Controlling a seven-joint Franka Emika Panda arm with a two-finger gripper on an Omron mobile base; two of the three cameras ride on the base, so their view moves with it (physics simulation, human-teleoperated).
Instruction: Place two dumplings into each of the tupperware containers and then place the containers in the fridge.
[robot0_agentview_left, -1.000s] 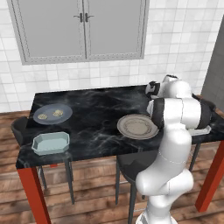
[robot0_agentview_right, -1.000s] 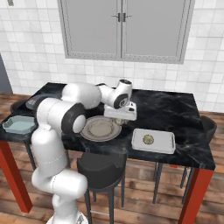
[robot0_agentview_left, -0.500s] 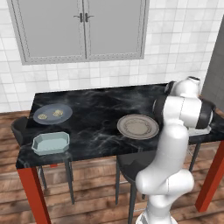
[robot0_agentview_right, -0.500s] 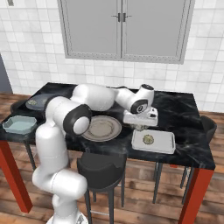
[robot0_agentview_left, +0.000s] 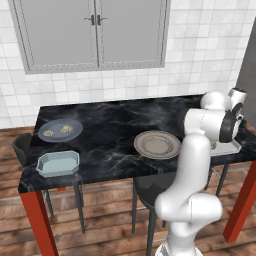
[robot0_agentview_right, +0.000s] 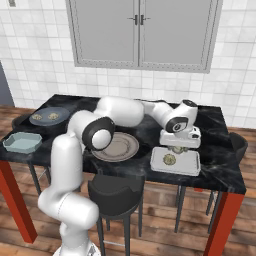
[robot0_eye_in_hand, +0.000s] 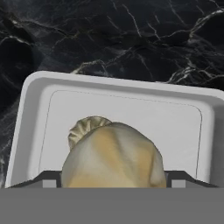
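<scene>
Along the table's (robot0_agentview_left: 112, 131) near left edge sits one tupperware container (robot0_agentview_left: 57, 154). Near the right end I have the gripper (robot0_agentview_right: 179, 148) low over the second container (robot0_agentview_right: 193, 167), clenched on a dumpling (robot0_eye_in_hand: 113, 157), with another dumpling (robot0_agentview_right: 169, 159) lying inside that tub just beyond it. Left of the tub, mid-table, is the beige plate (robot0_agentview_left: 157, 144). Farther back on the left, the blue-grey plate (robot0_agentview_left: 58, 123) carries two dumplings (robot0_agentview_left: 48, 133) side by side.
</scene>
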